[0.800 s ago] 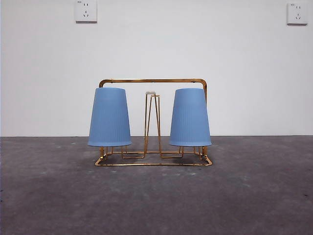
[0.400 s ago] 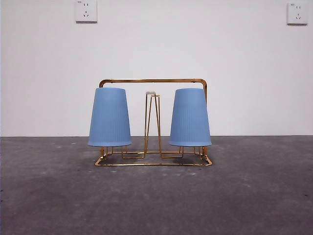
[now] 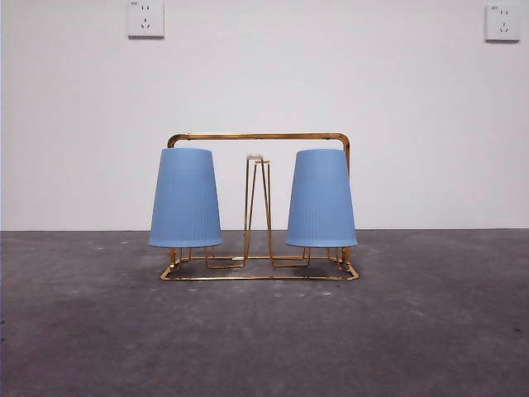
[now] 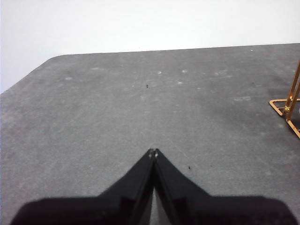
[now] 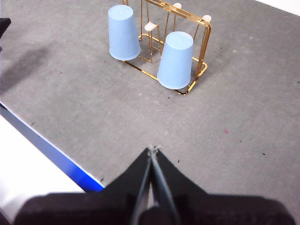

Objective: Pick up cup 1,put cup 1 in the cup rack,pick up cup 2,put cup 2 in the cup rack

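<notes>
Two blue ribbed cups hang upside down on the gold wire cup rack (image 3: 258, 137): one cup (image 3: 185, 198) on the left prong, the other cup (image 3: 321, 198) on the right prong. The middle prong with its pale tip stands bare between them. The right wrist view shows the rack (image 5: 204, 44) and both cups (image 5: 123, 33) (image 5: 175, 60) from afar. My left gripper (image 4: 153, 152) is shut and empty over bare table, with a corner of the rack (image 4: 291, 101) at the picture's edge. My right gripper (image 5: 153, 149) is shut and empty, well back from the rack.
The grey table (image 3: 264, 339) runs to a white wall with two sockets (image 3: 145, 18) (image 3: 502, 22). The right wrist view shows the table's blue edge (image 5: 51, 152) close to my right gripper, and a black tip of the other arm (image 5: 3, 26) at the side.
</notes>
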